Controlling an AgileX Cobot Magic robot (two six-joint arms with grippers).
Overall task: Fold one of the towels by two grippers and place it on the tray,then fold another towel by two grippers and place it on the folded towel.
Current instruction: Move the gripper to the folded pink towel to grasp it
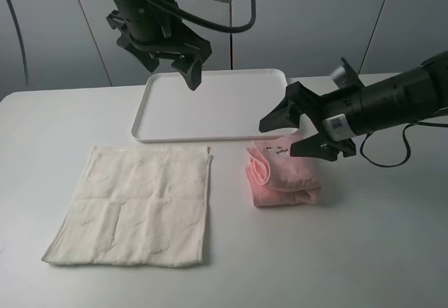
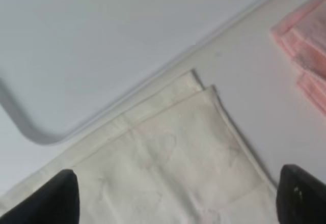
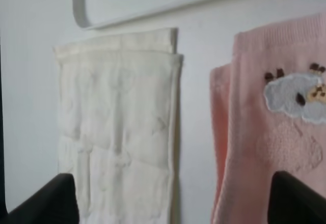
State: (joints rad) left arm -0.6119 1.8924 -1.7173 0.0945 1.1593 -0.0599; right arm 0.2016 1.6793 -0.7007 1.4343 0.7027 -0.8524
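Pink towel [image 1: 283,176] lies folded beside cream towel [image 1: 136,206], before tray [image 1: 217,108].

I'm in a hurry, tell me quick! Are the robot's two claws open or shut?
Left gripper: open, holding nothing.
Right gripper: open, holding nothing.

white table [image 1: 364,252] | tray [image 1: 210,105] at back | cream towel [image 1: 140,203] flat — pink towel [image 1: 283,175] folded

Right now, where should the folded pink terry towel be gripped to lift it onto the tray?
Probably from above, pinching the folded pink terry towel through its whole stack at the far edge nearest the white plastic tray. It lies flat in thick layers, and the open right end effector hovers there.
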